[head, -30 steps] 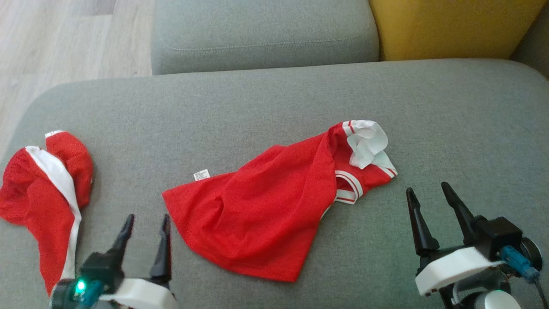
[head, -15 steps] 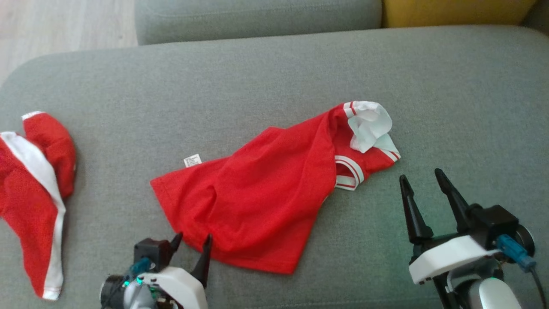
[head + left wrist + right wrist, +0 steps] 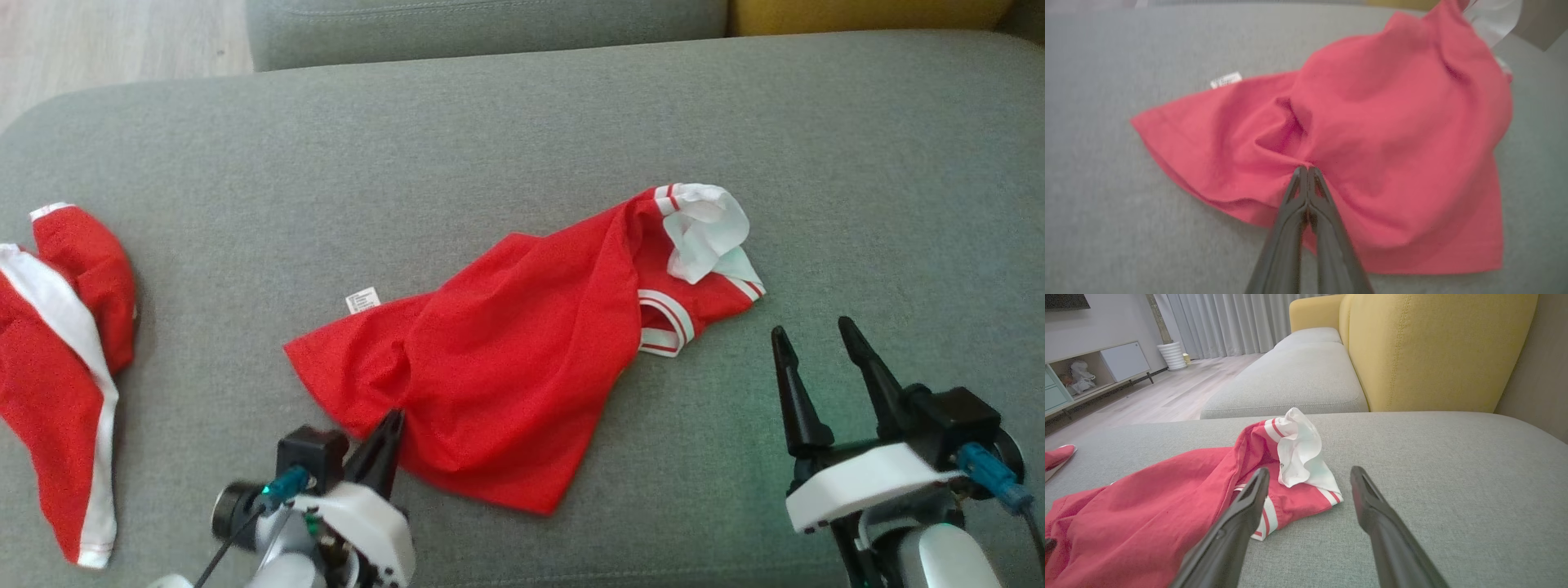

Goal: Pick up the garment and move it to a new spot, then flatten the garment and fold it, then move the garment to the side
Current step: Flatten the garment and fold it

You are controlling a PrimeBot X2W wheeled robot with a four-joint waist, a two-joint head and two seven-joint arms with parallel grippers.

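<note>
Operator: Red garment [image 3: 522, 359], location?
Technician: Lying crumpled on the grey sofa cushion [image 3: 522, 122]. Its near hem sits at the tips of the left gripper [image 3: 392, 420]. Its white collar end lies just beyond the right gripper [image 3: 812, 327], to the left of those fingers.
Operator: Left finger state?
Technician: Pressed together, pinching a fold of the garment close to the hem. Fabric puckers around the tips.
Operator: Right finger state?
Technician: Spread, holding nothing, near the striped sleeve.
Operator: Other items?
Technician: Second red-and-white cloth [image 3: 57, 367], well to the left of the left fingers
</note>
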